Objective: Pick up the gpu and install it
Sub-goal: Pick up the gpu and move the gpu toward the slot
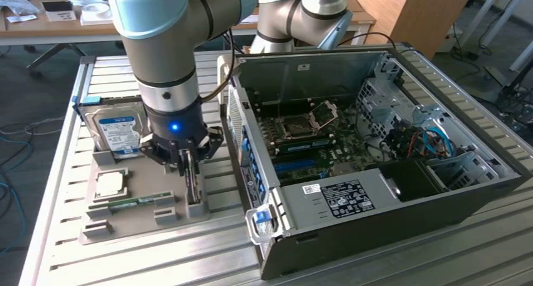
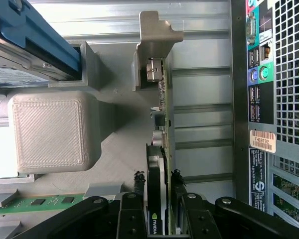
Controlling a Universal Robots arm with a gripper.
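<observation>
In tray slot, edge-up | gpu: likely light, stiff, fragile; take by long edge | gripper: part shut, straddling card, clamped.

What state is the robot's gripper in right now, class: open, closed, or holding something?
Gripper: astride the gpu, which stands on edge in the grey holder; it is clamped on the card.

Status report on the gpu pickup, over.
Gripper clamped on the gpu. The gpu on edge in the grey holder, not yet lifted. Hard drive upright alongside, apart from the gripper.
</observation>
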